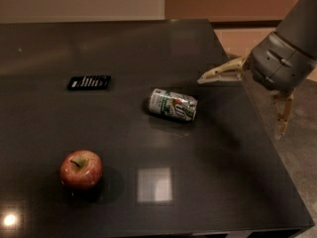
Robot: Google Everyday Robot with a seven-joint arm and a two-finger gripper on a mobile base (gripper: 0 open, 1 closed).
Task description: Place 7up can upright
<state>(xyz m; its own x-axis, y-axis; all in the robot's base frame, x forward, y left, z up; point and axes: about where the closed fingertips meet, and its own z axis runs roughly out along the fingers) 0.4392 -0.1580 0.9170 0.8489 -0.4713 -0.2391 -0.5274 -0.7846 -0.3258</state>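
The 7up can [173, 104], silver-white with green lettering and a small red dot, lies on its side near the middle of the dark table [99, 48]. My gripper [242, 103] hangs above the table's right part, to the right of the can and apart from it. Its two tan fingers are spread wide and hold nothing; one fingertip [204, 79] points left toward the can, the other finger [282, 115] points down beyond the right edge.
A red apple [81, 169] stands at the front left. A flat black rectangular object [89, 82] lies at the left, behind the can. The table's right edge runs close under the gripper, with floor [297, 152] beyond it.
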